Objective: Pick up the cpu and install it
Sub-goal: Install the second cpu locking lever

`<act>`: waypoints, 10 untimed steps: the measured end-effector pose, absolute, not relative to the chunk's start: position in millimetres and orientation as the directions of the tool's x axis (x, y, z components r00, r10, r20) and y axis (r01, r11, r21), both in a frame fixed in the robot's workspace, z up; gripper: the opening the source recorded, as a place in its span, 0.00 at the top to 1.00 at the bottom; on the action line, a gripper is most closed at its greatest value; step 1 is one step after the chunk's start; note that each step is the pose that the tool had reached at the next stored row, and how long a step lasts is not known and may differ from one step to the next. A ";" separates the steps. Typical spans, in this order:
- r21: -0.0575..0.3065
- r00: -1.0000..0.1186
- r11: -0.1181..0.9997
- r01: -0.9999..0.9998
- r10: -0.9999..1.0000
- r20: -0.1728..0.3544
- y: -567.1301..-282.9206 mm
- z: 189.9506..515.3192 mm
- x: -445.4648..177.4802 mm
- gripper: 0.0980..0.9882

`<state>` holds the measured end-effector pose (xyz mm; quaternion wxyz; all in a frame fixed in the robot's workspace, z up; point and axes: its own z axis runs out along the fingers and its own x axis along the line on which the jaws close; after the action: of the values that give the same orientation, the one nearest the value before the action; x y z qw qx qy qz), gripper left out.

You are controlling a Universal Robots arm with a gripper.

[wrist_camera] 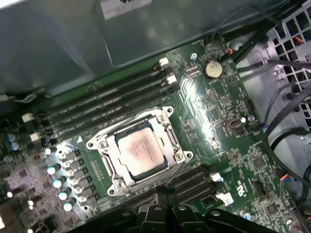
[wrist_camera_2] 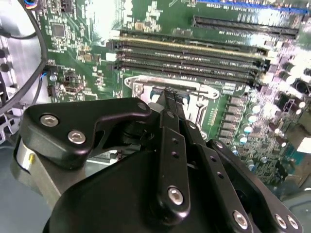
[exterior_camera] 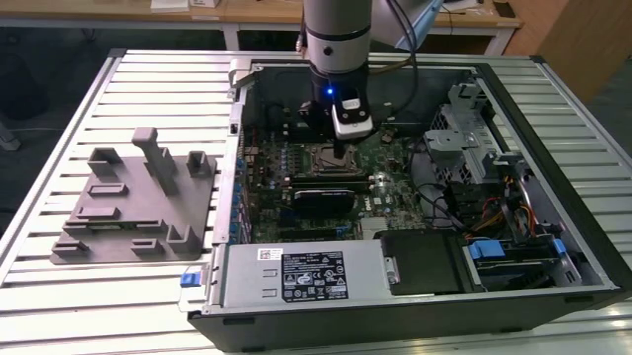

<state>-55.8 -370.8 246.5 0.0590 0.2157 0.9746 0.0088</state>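
Observation:
The cpu [wrist_camera: 140, 153], a square chip with a silvery top, lies flat inside the metal socket frame [wrist_camera: 167, 121] on the green motherboard [wrist_camera: 214, 126]. In the first wrist view my gripper [wrist_camera: 164, 190] hovers just off the socket's edge, apart from the chip. The second wrist view has the black fingers [wrist_camera_2: 171, 126] pressed together, nothing between them, tips over the socket frame [wrist_camera_2: 141, 83]. In the exterior view the gripper [exterior_camera: 343, 153] hangs straight down over the socket [exterior_camera: 323, 157] in the open computer case.
A grey plastic tray with upright posts [exterior_camera: 138, 203] sits on the slatted table at the exterior view's left. Inside the case are a black block [exterior_camera: 321, 200], memory slots [wrist_camera: 112, 104], the power supply [exterior_camera: 296, 274], a drive cage [exterior_camera: 464, 140] and loose cables [wrist_camera: 286, 111].

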 end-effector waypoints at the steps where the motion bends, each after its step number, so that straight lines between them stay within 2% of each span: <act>1: 0.042 -0.901 0.908 0.416 0.419 -0.111 -371.8 245.8 -55.8 0.99; 10: 0.038 -0.923 0.929 0.369 0.370 -0.100 -377.2 238.5 -55.8 0.99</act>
<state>-55.8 -377.2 238.5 0.0530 0.1884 0.9806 0.0091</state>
